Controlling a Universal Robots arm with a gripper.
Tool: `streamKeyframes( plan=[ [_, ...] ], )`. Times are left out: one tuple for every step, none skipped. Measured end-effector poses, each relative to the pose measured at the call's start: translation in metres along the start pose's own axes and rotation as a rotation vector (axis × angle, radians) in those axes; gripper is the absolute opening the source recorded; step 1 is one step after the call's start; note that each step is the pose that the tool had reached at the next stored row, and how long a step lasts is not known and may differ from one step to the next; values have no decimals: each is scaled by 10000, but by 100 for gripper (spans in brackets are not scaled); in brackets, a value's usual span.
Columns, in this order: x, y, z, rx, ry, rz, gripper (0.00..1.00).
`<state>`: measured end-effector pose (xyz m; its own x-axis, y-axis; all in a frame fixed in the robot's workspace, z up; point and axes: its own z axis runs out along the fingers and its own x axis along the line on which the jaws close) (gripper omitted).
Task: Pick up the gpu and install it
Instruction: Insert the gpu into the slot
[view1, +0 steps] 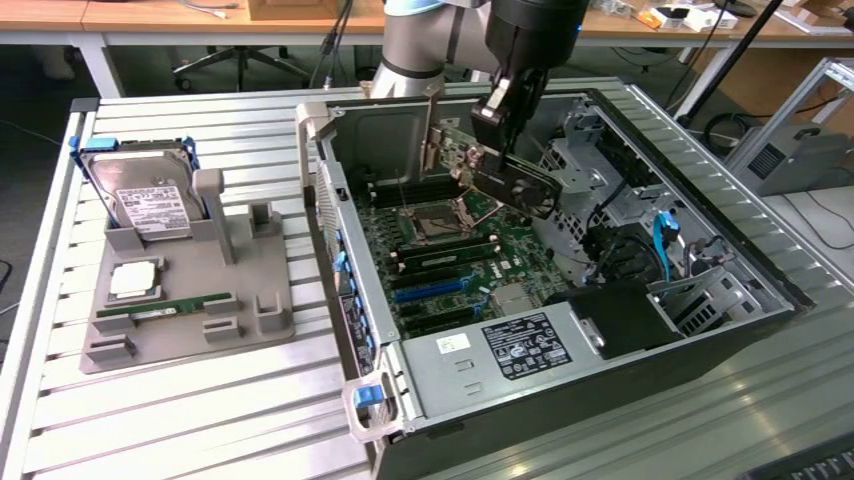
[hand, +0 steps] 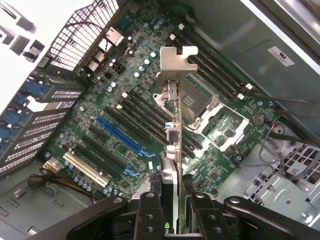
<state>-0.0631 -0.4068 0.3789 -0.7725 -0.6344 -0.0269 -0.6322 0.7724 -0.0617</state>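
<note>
Slatted table (view1: 200, 420) carries your open computer case (view1: 441, 375); above its motherboard (hand: 100, 100) hangs the gpu (view1: 514, 180), tilted, not yet in the blue slot (hand: 120, 136). Lowered askew, its edge could strike board components, I judge. Your gripper (hand: 170, 202) is clamped on the gpu's upper edge, near the middle.

This is a robotics lab or electronics workshop. An open computer case (view1: 447, 372) lies on a slatted aluminium bench (view1: 200, 115), and a robot arm (view1: 414, 45) rises just behind it. Beside the case, on the exterior view's left, a grey fixture (view1: 187, 270) holds loose computer parts. Beyond the case stand wooden desks (view1: 160, 20), a rolling chair base (view1: 238, 60) and an aluminium-profile frame (view1: 801, 120).
</note>
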Motion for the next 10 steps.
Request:
streamKeyframes(
  plan=[
    [0,0,0,-1,-2,-50,27],
    [0,0,1,-2,-6,-103,27],
    [0,0,2,-3,-9,-154,27],
    [0,0,2,-3,-12,-210,27],
    [0,0,2,-4,-14,-260,27],
    [0,0,2,-5,-16,-312,27],
    [0,0,3,-6,-20,-370,27],
    [0,0,3,-7,-23,-437,27],
    [0,0,4,-8,-27,-503,27],
    [0,0,4,-8,-30,-574,27]
  ],
)
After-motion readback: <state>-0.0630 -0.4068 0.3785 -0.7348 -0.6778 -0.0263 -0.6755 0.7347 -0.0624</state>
